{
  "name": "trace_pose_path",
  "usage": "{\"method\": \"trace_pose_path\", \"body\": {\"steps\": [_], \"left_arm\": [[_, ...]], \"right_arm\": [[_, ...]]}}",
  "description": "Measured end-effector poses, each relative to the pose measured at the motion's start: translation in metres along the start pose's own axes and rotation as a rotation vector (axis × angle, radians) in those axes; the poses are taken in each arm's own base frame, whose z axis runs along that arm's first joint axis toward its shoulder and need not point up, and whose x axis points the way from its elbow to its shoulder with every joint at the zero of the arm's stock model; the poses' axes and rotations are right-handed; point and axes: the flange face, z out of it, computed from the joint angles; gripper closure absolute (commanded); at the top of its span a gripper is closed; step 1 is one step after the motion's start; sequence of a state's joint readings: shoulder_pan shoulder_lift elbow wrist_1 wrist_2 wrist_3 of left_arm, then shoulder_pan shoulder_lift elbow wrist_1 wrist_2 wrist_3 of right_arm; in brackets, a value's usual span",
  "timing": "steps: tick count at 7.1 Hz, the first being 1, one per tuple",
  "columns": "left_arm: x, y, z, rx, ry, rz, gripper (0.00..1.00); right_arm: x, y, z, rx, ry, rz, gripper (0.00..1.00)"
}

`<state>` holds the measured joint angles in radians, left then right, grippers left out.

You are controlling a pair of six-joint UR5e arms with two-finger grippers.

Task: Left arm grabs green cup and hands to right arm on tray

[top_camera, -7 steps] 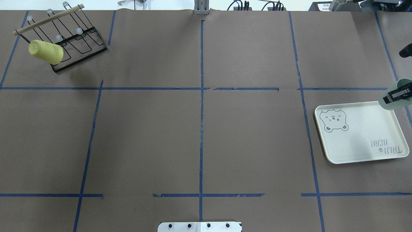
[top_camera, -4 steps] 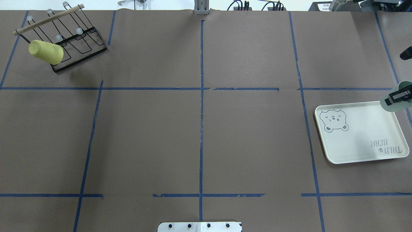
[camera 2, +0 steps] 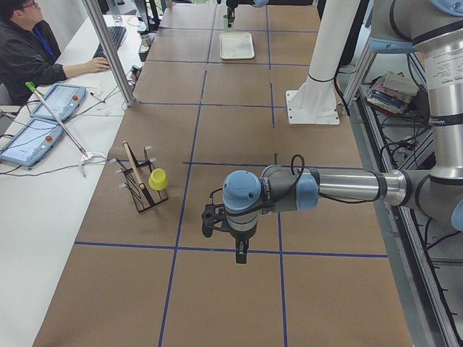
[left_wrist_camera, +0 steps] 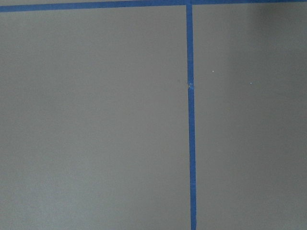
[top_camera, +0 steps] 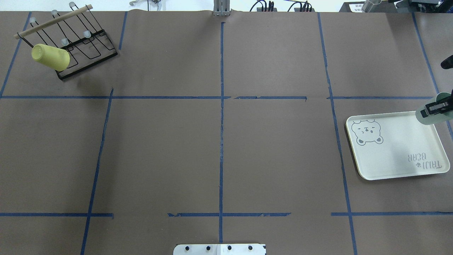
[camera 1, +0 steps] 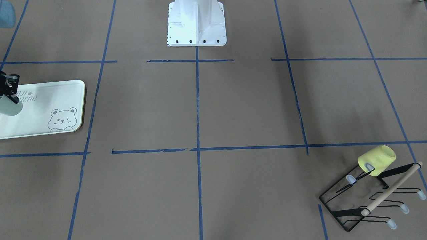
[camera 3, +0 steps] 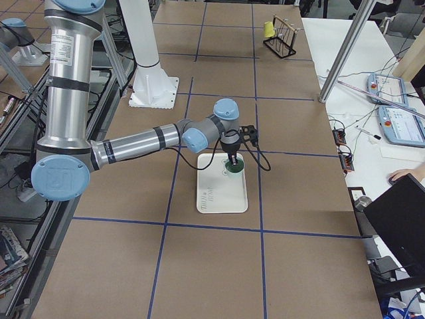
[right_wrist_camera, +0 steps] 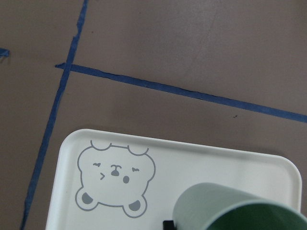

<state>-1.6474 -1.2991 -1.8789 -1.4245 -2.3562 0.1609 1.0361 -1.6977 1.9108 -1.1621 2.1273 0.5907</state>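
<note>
The green cup (top_camera: 429, 117) hangs in my right gripper (top_camera: 437, 107), which is shut on its wall. The cup sits over the far right corner of the tray (top_camera: 393, 156), a cream tray with a bear drawing. In the front view the cup (camera 1: 10, 106) hangs under the right gripper (camera 1: 8, 89) above the tray (camera 1: 46, 100). The right wrist view shows the cup's rim (right_wrist_camera: 235, 211) over the tray (right_wrist_camera: 192, 163). My left gripper (camera 2: 240, 253) shows only in the exterior left view, far from the cup, pointing down; I cannot tell if it is open.
A yellow cup (top_camera: 50, 56) sits on a black wire rack (top_camera: 85, 46) at the far left corner. The robot base (camera 1: 196, 23) stands at mid table. Blue tape lines cross the brown table cover. An operator (camera 2: 29, 43) sits beside the table.
The right gripper with the green cup has shifted slightly, lower in the overhead view, toward the tray's corner. My left gripper has moved too.
</note>
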Motion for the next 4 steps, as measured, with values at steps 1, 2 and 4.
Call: {"method": "trace_pose_path", "body": {"steps": [1,2,4], "left_arm": [[0.000,0.000,0.000,0.001,0.000,-0.001,0.00],[0.001,-0.001,-0.001,0.002,0.000,-0.001,0.00],[0.002,-0.001,-0.002,0.004,-0.001,-0.002,0.00]], "right_arm": [[-0.019,0.010,0.021,0.006,0.005,0.022,0.88],[-0.030,0.022,0.036,0.001,0.018,0.029,0.80],[-0.034,0.040,0.054,-0.026,0.042,0.022,0.61]]}}
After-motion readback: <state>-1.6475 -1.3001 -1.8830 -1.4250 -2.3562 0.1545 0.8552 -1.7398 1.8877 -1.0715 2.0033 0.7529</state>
